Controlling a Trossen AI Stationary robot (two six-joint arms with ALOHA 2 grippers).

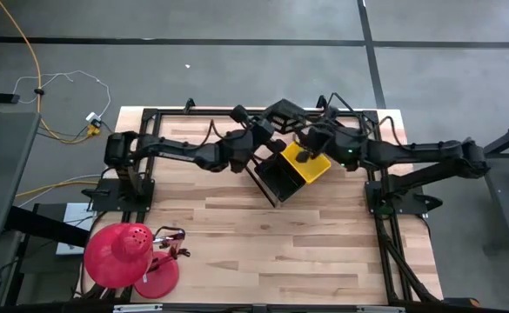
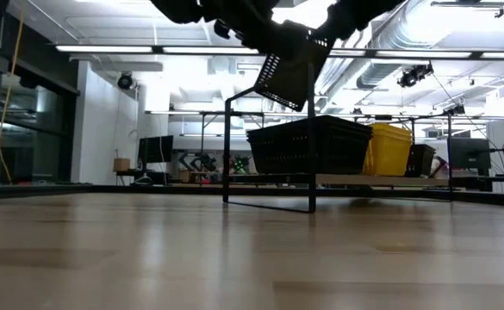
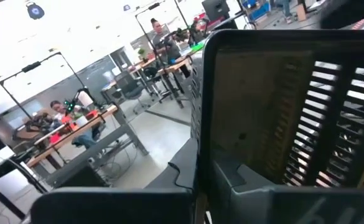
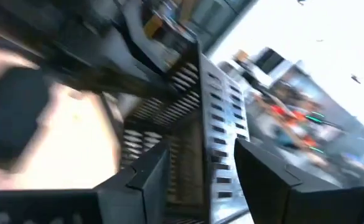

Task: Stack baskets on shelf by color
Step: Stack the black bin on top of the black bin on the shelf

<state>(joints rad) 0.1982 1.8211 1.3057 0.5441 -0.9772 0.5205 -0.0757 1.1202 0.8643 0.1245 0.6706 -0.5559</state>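
Black basket point(image 2: 288, 73) hangs tilted above the shelf point(image 2: 355, 179), over the black stack point(image 2: 310, 145) that sits beside the yellow stack point(image 2: 389, 148). Left gripper point(image 1: 256, 149) has jaws clamped on its rim; right gripper point(image 4: 200, 180) has jaws apart, straddling the mesh wall. Looks light, fairly stiff, thin plastic, slick; the rim is the best hold, since mesh walls likely flex under a pinch.

Two dark jointed arms, black blocky pincer fingers point(image 4: 262, 180).
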